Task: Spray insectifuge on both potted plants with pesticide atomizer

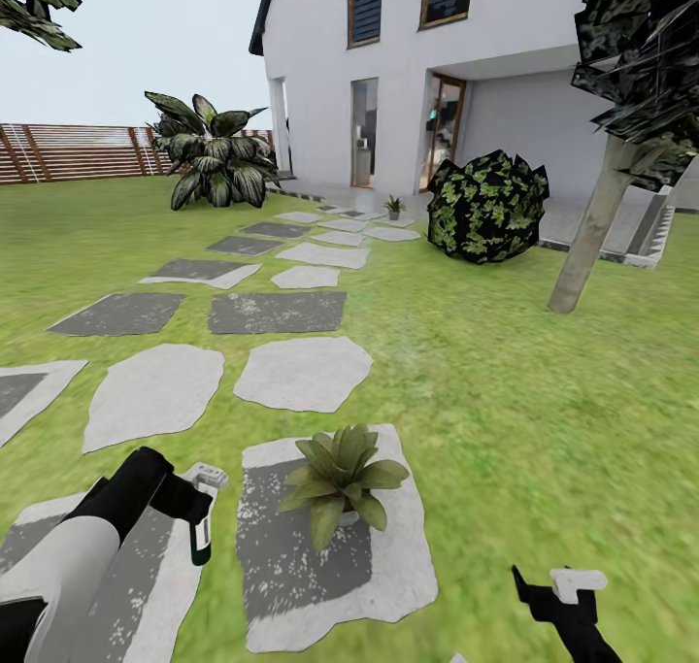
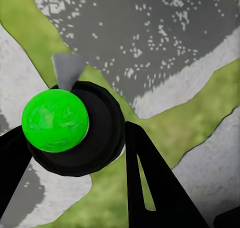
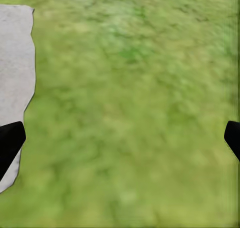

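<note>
Sprayer (image 1: 201,527) held in left gripper (image 1: 184,503) | right gripper (image 3: 120,138) spread wide | nozzle best aimed squarely at plant (image 1: 340,479)

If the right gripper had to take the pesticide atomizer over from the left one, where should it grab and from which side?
Probably the lower body of the pesticide atomizer, approached from the robot's right. It hangs roughly upright, and the left gripper clamps its upper part from the left, so the slim dark lower end is free. The right gripper is open.
</note>
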### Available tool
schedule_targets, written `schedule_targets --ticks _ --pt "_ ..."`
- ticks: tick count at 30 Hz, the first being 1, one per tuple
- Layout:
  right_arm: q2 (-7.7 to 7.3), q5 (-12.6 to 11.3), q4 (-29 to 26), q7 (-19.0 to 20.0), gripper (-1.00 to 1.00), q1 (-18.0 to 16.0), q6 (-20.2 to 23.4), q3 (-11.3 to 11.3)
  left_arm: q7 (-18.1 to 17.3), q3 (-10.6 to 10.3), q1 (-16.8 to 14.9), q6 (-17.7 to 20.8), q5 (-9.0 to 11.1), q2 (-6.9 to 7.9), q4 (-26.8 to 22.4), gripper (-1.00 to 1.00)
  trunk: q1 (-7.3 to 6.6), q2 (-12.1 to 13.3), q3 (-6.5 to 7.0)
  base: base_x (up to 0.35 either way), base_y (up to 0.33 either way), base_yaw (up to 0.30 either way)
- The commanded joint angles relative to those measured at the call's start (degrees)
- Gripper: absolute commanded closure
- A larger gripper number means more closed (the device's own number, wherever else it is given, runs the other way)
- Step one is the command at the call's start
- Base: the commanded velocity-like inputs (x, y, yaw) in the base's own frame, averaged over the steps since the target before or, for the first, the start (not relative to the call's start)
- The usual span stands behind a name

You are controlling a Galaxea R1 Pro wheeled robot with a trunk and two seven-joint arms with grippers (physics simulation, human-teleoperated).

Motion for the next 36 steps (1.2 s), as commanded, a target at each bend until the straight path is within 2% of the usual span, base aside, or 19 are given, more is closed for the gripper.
schedule_targets --ticks 1,11,15,16,18,19,20,31,36 --pt "0.03 0.2 0.0 0.4 -1.0 -0.1 -0.3 -0.5 -0.5 0.3 -0.1 0.3 -0.5 -0.05 -0.1 1.0 -0.01 0.0 -0.05 0.0 0.0 0.0" --pt "0.1 0.1 1.5 0.3 -1.0 -0.1 -0.5 -0.4 -1.3 -0.2 -0.2 0.6 -0.9 -0.12 0.2 1.0 -0.01 0.0 -0.05 0.0 0.0 0.0" --pt "0.08 -1.4 2.8 0.3 -1.0 -0.1 -2.9 -0.5 -3.7 -0.3 -0.2 0.6 -1.0 -0.05 0.6 1.0 -0.01 0.0 -0.05 0.0 0.0 0.0" --pt "0.06 -2.2 3.1 0.2 -1.0 0.0 -5.2 -0.5 -5.4 -0.9 -0.2 0.7 -1.2 -0.02 0.7 1.0 -0.01 0.0 -0.05 0.0 0.0 0.0" --pt "0.05 -2.6 4.0 -0.6 -1.0 0.2 -6.8 -0.4 -6.7 -2.7 -0.1 1.5 -2.4 0.03 0.8 1.0 -0.01 0.0 -0.05 0.0 0.0 0.0" --pt "0.05 -2.7 4.3 -1.2 -1.0 0.3 -7.1 -0.4 -7.5 -4.3 -0.1 2.3 -3.8 0.07 0.9 1.0 -0.01 0.0 -0.05 0.0 0.0 0.0" --pt "0.16 -2.7 6.5 -2.7 -1.0 0.4 -7.5 -0.3 -16.0 -12.2 0.5 9.7 -15.1 -0.79 0.3 1.0 -0.01 0.0 -0.05 0.089 0.086 -0.008" --pt "0.21 -2.7 6.5 -2.6 -1.0 0.4 -7.5 -0.3 -16.0 -12.2 0.5 9.8 -15.1 -0.84 0.3 1.0 -0.01 0.0 -0.05 0.01 0.009 -0.006" --pt "0.22 -2.7 6.5 -2.6 -1.0 0.4 -7.5 -0.3 -16.0 -12.2 0.5 9.8 -15.1 -0.83 0.4 1.0 -0.01 0.0 -0.05 0.0 0.0 -0.208"
